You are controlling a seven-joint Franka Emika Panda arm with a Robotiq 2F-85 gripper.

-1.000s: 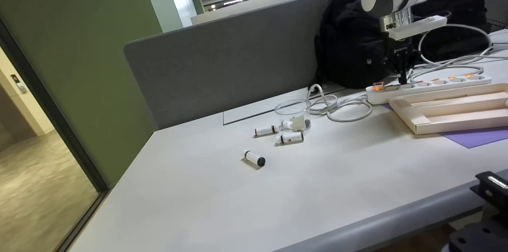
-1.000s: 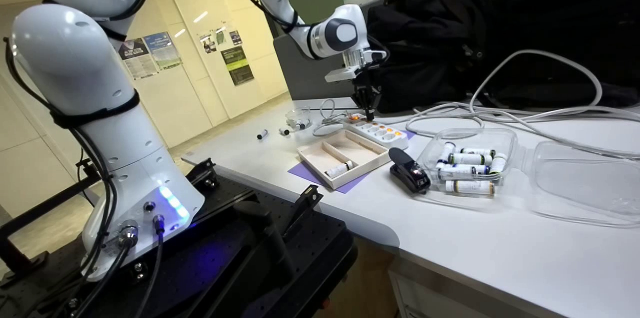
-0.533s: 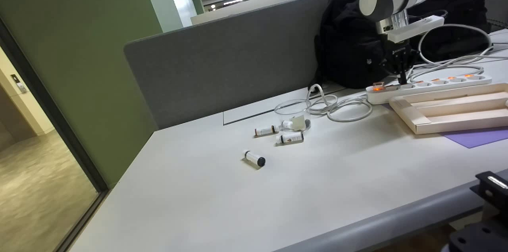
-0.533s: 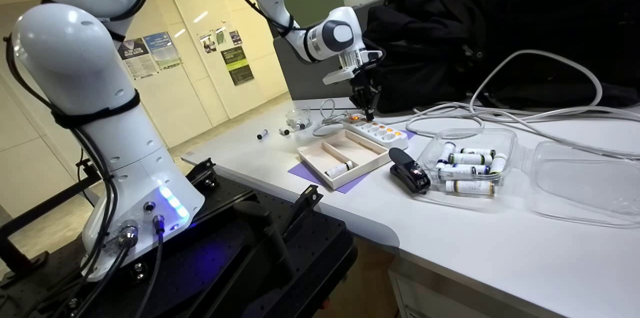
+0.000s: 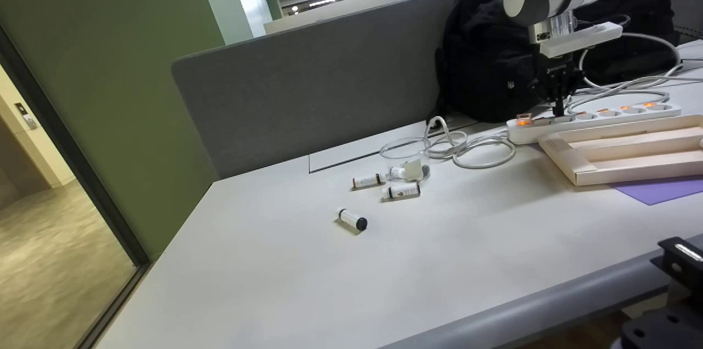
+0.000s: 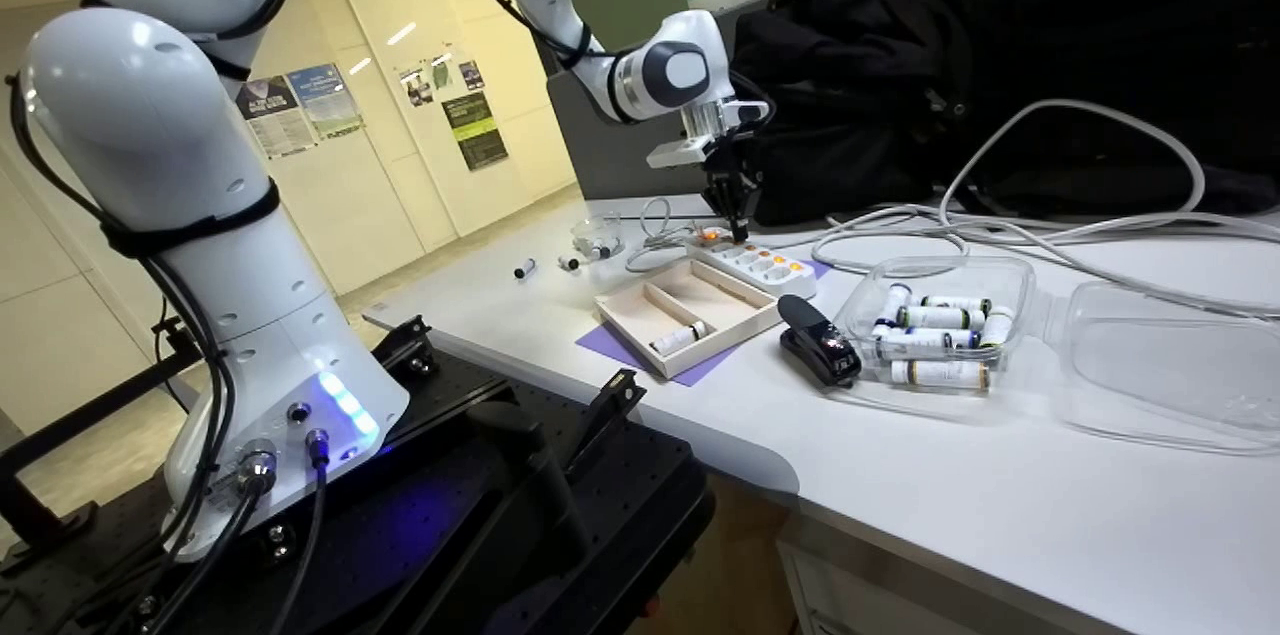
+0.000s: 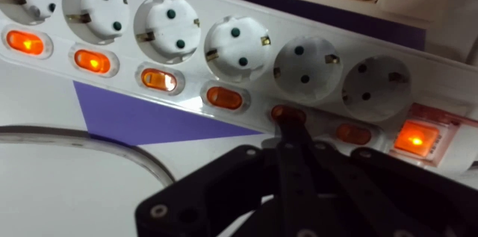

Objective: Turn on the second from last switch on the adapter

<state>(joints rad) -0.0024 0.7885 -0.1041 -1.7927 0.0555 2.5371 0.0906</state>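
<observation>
The adapter is a long white power strip (image 5: 596, 125), seen in both exterior views (image 6: 741, 264) and across the wrist view (image 7: 261, 95). It has a row of sockets with an orange switch beside each. My gripper (image 7: 293, 123) is shut and empty, with its fingertips over the second switch (image 7: 282, 110) from the main-switch end. They hide part of it; contact is unclear. That switch looks unlit. The end switch (image 7: 353, 134) beside it also looks unlit. The square main switch (image 7: 416, 138) glows. In the exterior views my gripper (image 5: 558, 111) points down onto the strip (image 6: 740, 233).
A pale wooden tray (image 5: 585, 177) on purple paper (image 5: 653, 195) lies beside the strip. White cords (image 5: 483, 165) coil near its end. A black backpack (image 5: 486, 57) stands behind. A black stapler-like object (image 6: 820, 343) and a clear box (image 6: 1010, 290) of small cylinders are nearby.
The wrist has tilted slightly one way and then back, while the fingertips have stayed at nearly the same spot on the strip. Nothing else has visibly moved.
</observation>
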